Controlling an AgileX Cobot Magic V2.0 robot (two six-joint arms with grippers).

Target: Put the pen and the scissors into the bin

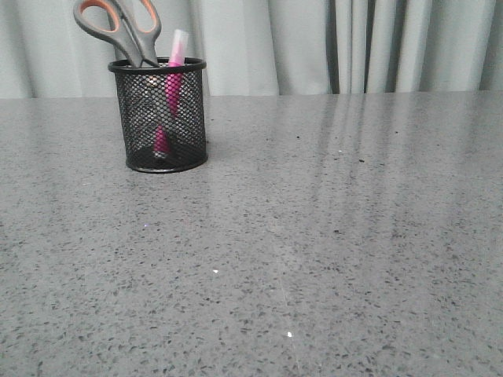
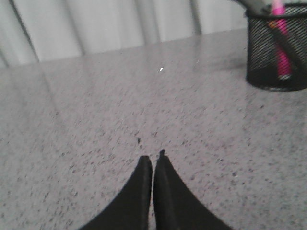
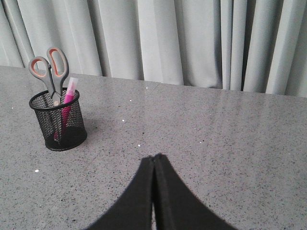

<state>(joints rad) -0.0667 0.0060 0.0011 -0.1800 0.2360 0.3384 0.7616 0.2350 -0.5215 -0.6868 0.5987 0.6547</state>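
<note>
The black mesh bin [image 1: 161,118] stands on the grey table at the far left. The scissors [image 1: 119,27] stand in it, blades down, grey and orange handles above the rim. The pink pen [image 1: 173,72] leans inside it, pale cap end above the rim. Neither gripper shows in the front view. My left gripper [image 2: 153,158] is shut and empty, low over bare table, with the bin [image 2: 276,52], pen [image 2: 282,43] and scissors [image 2: 288,45] well away from it. My right gripper [image 3: 154,157] is shut and empty, apart from the bin [image 3: 60,120], scissors [image 3: 49,72] and pen [image 3: 67,103].
The speckled grey table [image 1: 314,236] stretches wide in front of the bin. Pale curtains [image 1: 354,39] hang behind its far edge.
</note>
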